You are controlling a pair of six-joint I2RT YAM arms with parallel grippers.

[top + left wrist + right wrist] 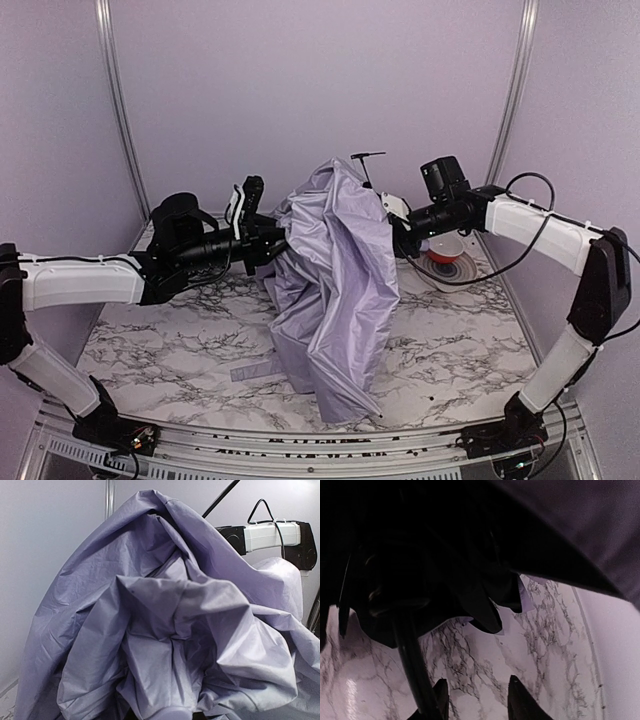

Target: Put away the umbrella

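While the umbrella [335, 280] sags on the table [180, 350] between the 2 arms, your right gripper [477, 690] stands parted, empty; the shaft [410, 650] runs beside 1 finger, outside the gap. You cannot tell the grip of the left gripper [258, 238], buried in fabric

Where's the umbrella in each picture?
Top view: umbrella in the middle of the marble table.
Left wrist: umbrella fills most of the picture.
Right wrist: umbrella across the top, dark underside, shaft lower left.
Shared landmark: the table, in the top and right wrist views.
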